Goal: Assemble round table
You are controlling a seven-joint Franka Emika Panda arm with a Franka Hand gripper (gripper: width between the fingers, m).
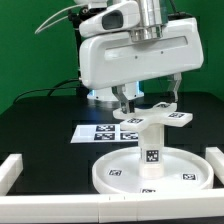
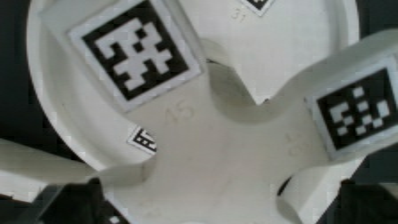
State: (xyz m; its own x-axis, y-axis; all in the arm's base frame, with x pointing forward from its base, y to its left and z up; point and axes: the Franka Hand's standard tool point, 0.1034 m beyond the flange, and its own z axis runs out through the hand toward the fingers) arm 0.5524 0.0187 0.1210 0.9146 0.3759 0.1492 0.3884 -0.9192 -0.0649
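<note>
The large rimmed round disc (image 1: 118, 172) lies on the black table in front. The short cylindrical leg (image 1: 150, 152) stands upright at its middle. The cross-shaped foot piece (image 1: 158, 119) sits on top of the leg, tags facing up. My gripper (image 1: 150, 103) hangs right over the foot piece, its fingers spread to either side of it. In the wrist view the foot piece (image 2: 205, 120) fills the picture, very close. My gripper (image 2: 178, 198) is open, and thin dark gaps separate the fingers (image 2: 334, 190) from the piece.
The marker board (image 1: 100, 131) lies flat behind the disc. White border rails stand at the exterior view's left (image 1: 10, 170), right (image 1: 214, 160) and front (image 1: 110, 208). A green wall is behind the arm.
</note>
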